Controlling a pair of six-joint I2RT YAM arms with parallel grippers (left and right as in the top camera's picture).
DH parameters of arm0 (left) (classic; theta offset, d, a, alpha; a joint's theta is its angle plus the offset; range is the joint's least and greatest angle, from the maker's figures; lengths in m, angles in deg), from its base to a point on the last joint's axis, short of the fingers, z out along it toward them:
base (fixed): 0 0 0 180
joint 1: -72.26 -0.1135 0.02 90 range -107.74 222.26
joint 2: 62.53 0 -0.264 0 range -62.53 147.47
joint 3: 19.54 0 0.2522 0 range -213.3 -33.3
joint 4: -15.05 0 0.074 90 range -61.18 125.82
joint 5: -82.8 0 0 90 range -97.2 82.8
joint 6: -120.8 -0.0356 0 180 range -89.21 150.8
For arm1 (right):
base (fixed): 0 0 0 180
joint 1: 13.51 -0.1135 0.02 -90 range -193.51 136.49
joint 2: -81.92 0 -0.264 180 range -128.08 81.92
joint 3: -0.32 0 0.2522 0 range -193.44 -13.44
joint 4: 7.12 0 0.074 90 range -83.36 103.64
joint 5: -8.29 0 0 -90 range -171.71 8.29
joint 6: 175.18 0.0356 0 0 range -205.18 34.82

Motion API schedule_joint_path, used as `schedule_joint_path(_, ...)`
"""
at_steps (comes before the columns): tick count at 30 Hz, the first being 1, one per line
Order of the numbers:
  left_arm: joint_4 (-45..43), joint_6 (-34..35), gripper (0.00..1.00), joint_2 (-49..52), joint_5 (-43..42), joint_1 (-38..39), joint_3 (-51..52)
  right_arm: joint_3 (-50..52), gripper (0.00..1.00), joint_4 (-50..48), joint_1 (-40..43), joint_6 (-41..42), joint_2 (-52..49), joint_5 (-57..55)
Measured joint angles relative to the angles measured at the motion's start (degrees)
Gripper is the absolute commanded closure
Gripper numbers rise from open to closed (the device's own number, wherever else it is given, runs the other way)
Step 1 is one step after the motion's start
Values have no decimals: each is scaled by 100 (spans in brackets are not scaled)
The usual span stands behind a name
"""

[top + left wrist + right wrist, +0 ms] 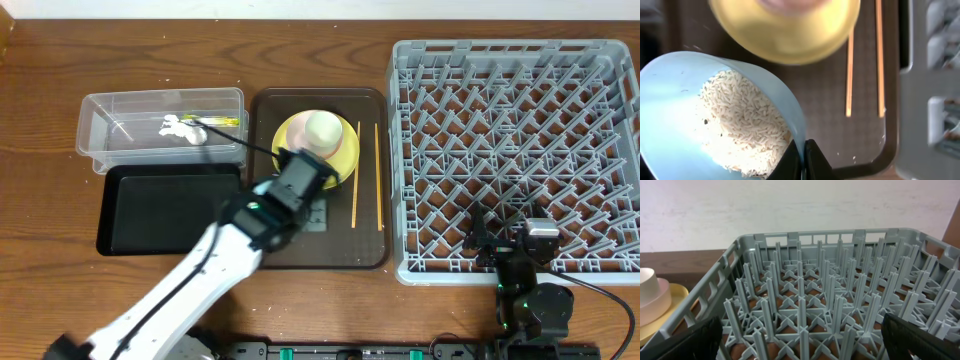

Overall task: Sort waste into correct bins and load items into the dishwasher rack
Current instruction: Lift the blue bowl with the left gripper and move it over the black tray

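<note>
In the left wrist view my left gripper (804, 161) is shut on the rim of the pale blue bowl (670, 100), which holds a heap of rice-like crumbs (745, 125). The bowl is tilted over the dark brown serving tray (825, 110). In the overhead view the left gripper (298, 190) is over that tray and hides the bowl. The yellow plate (345, 160) carries a white bowl and a cup (322, 128). Two chopsticks (355, 190) lie to its right. My right gripper (510, 248) is open and empty above the grey rack's (515, 110) front edge.
The clear tub (110, 120) at the back left holds a white paper scrap (178, 127) and a yellow-green wrapper (222, 120). The black tray (165, 210) lies in front of it. In the right wrist view the rack's pegs (815, 280) stand between the jaws.
</note>
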Motion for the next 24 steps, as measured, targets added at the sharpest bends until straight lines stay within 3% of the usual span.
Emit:
schedule_joint_path(6, 105, -295, 94, -623, -520, -1287, 0, 0, 1, 0, 0, 0, 0, 0)
schedule_joint_path(11, 358, -658, 94, -732, -1427, -2839, -2, 0, 1, 0, 0, 0, 0, 0)
schedule_joint_path(18, 479, -1294, 94, -472, -2959, -4721, -2, 0, 1, 0, 0, 0, 0, 0)
schedule_joint_path(24, 439, -1779, 94, 175, -4203, -5683, -2, 0, 1, -2, 0, 0, 0, 0)
